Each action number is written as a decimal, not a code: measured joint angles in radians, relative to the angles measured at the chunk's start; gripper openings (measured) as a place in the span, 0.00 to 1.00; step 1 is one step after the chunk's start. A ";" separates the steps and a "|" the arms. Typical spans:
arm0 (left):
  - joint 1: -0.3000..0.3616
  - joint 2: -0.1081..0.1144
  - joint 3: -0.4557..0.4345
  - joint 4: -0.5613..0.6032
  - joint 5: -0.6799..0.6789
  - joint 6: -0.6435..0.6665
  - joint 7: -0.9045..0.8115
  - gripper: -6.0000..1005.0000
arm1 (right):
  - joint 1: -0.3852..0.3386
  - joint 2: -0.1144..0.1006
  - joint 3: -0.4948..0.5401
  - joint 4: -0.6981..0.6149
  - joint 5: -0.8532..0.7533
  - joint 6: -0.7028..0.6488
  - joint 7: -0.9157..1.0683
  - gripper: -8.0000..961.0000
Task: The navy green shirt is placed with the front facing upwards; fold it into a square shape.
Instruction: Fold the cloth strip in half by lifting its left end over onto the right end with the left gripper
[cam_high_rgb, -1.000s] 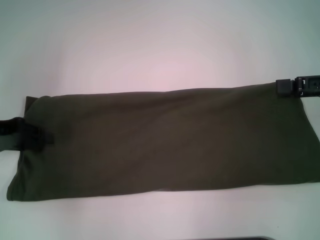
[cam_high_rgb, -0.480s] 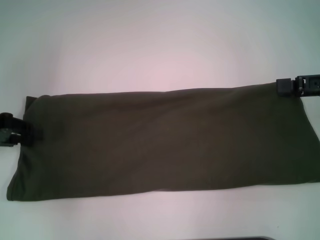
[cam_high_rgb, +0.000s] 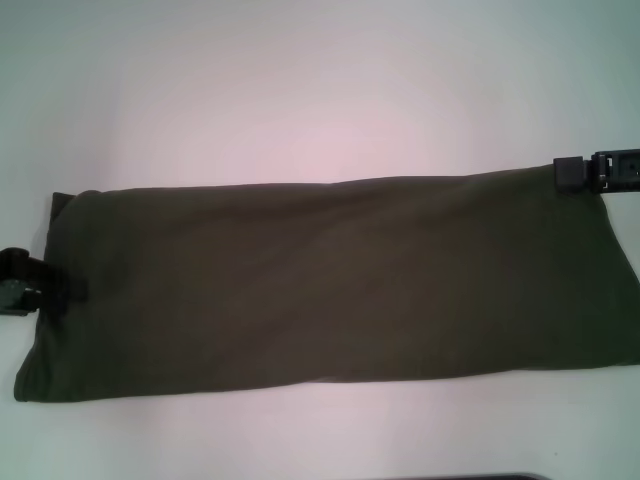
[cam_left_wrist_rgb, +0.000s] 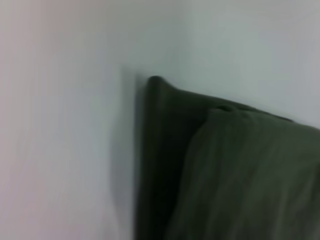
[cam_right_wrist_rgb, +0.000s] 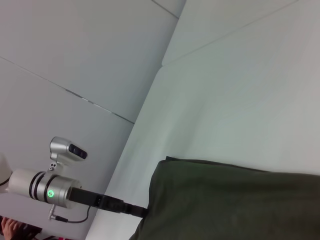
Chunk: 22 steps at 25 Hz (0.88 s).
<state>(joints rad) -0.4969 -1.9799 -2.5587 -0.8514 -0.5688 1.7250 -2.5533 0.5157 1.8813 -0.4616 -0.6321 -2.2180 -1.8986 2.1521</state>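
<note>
The navy green shirt (cam_high_rgb: 330, 285) lies flat on the white table as a long dark olive band from left to right, with no lettering or label showing. My left gripper (cam_high_rgb: 68, 289) sits at the shirt's left end, its tip just over the cloth edge. The right wrist view shows it from afar as the left gripper (cam_right_wrist_rgb: 136, 211) meeting the shirt (cam_right_wrist_rgb: 235, 200) at that end. My right gripper (cam_high_rgb: 566, 175) hovers well above the far right corner of the band. The left wrist view shows only a layered corner of the shirt (cam_left_wrist_rgb: 240, 175).
The white table (cam_high_rgb: 320, 100) extends beyond the shirt on the far side and as a narrow strip on the near side. A dark edge (cam_high_rgb: 470, 477) shows at the bottom of the head view. Grey wall panels (cam_right_wrist_rgb: 75, 60) stand past the table's left side.
My left gripper has drawn back left off the shirt to its left edge, then shifted slightly toward the near side. The right gripper and the shirt have stayed put.
</note>
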 joint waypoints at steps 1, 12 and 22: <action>0.000 -0.001 0.000 0.001 0.006 -0.006 -0.003 0.39 | 0.000 0.000 0.000 0.000 0.000 0.001 0.000 0.69; 0.002 0.003 -0.056 -0.051 0.009 0.036 0.001 0.39 | 0.000 -0.001 -0.002 -0.001 -0.002 -0.002 0.010 0.68; 0.005 0.022 -0.130 -0.105 -0.085 0.167 0.092 0.39 | 0.007 -0.003 -0.006 -0.001 -0.002 0.003 0.011 0.68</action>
<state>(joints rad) -0.4920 -1.9582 -2.6890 -0.9567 -0.6540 1.8924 -2.4614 0.5225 1.8788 -0.4679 -0.6336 -2.2197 -1.8960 2.1629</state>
